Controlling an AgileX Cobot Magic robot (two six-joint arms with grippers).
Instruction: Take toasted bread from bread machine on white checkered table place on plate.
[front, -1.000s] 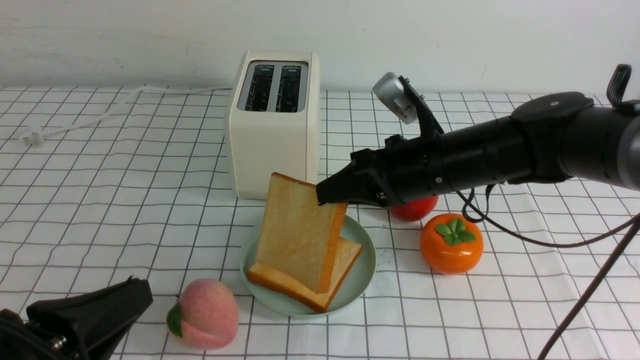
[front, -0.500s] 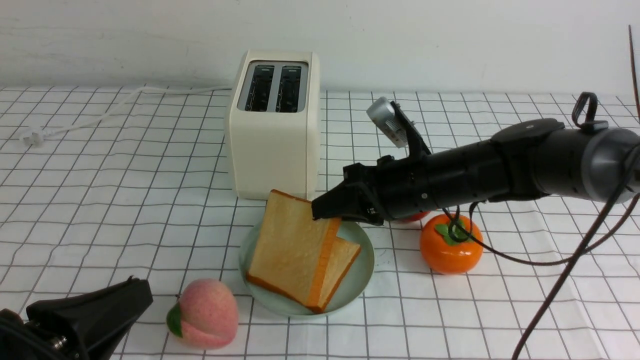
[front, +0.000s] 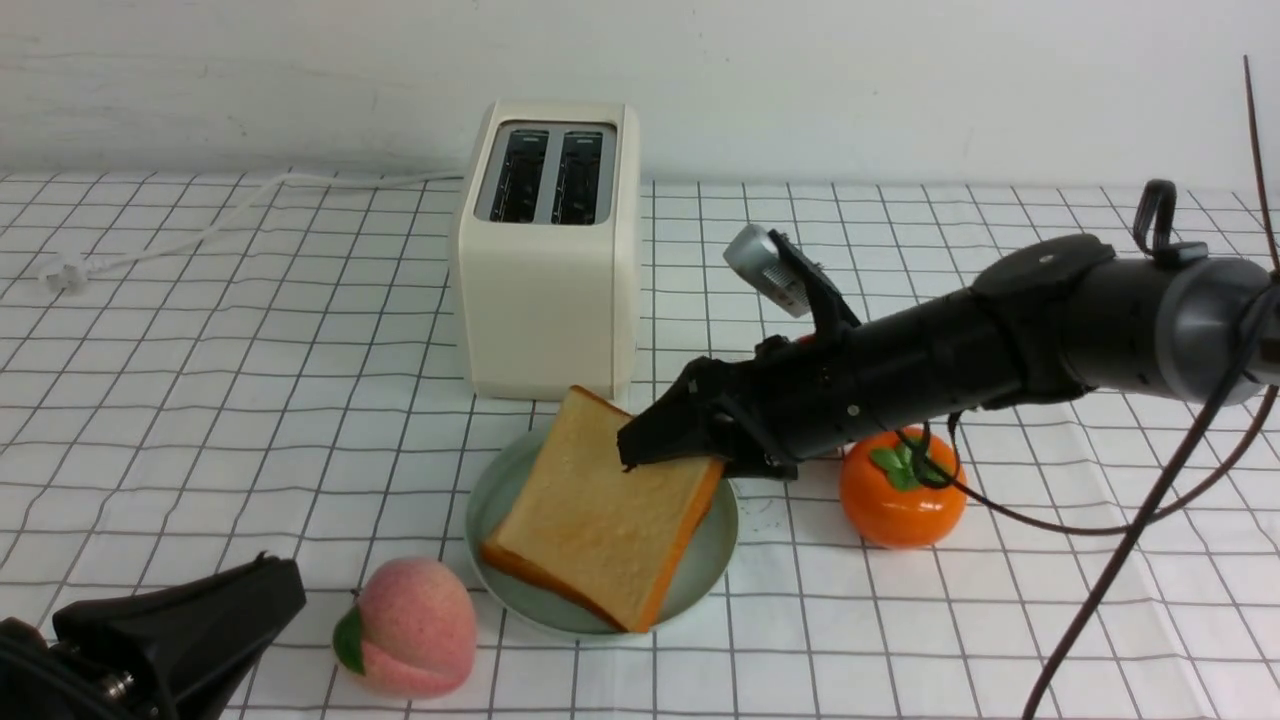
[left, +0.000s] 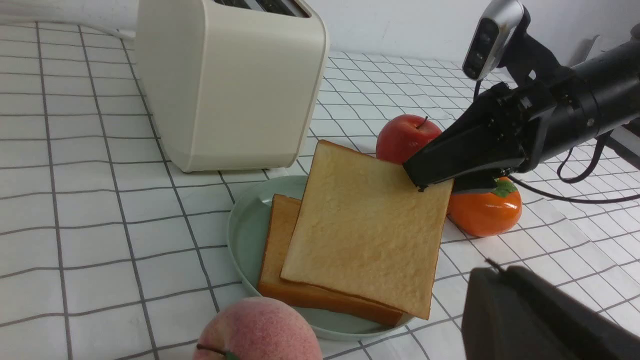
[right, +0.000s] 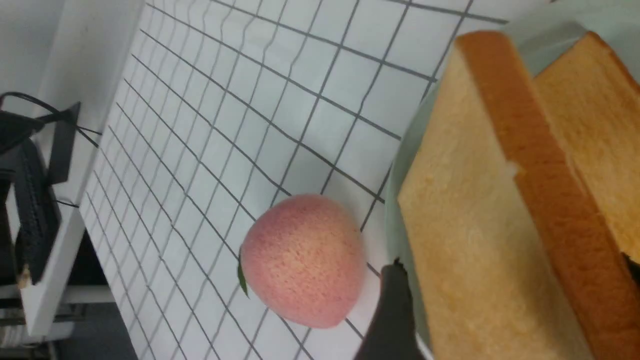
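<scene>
Left gripper (front: 275, 595): shut and empty, raised well above the table at the near left, well apart from the plate.
Peach (front: 410, 625): near left of the plate, just beside its rim.
White checkered table (front: 200, 400): carries everything here.
Bread machine (front: 545, 270): just beyond the plate on the far side, both slots dark and empty.
Plate (front: 495, 490): near side of the bread machine, centre of the scene.
Toasted bread (front: 600, 515): two slices, both on the plate. The upper one lies askew over the lower slice (left: 275, 240), its near corner at the rim.
Right gripper (front: 640, 455): jaws spread wider than the slice is thick, one either side of the upper slice's far right corner. I cannot tell whether the top finger touches the face.
Key relation: the bread lies left of the right gripper, in line with its arm, and this arm is much the nearer.
Apple (left: 405, 145): right of the plate, under the forearm.
Persimmon (front: 900, 490): right again, close below the arm.
Room: a retreat up and to the right looks clearest. A low pull risks dragging the slice or brushing the fruit.
</scene>
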